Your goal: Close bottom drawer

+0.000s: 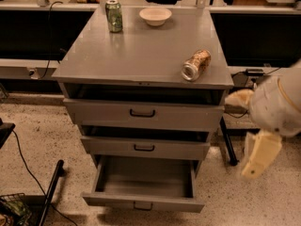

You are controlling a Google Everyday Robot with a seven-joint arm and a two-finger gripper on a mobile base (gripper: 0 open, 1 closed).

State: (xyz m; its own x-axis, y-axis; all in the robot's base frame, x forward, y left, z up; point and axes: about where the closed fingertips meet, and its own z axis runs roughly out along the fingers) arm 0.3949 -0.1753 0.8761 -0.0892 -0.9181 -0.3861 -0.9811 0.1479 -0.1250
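The bottom drawer (143, 200) of the grey metal cabinet (141, 55) is pulled far out and its tray is empty. Its slim front panel carries a small dark handle (142, 206). The middle drawer (144, 147) and top drawer (142, 113) stand slightly out. My gripper (257, 160), cream-coloured under the white arm (280, 105), hangs to the right of the cabinet at about the middle drawer's height. It is apart from the cabinet and holds nothing that I can see.
On the cabinet top stand a green can (113, 15) and a white bowl (155, 15), and a can (196, 65) lies on its side near the right front edge. A black pole (49, 192) and cables lie on the floor at left. A dark table leg (228, 145) stands at right.
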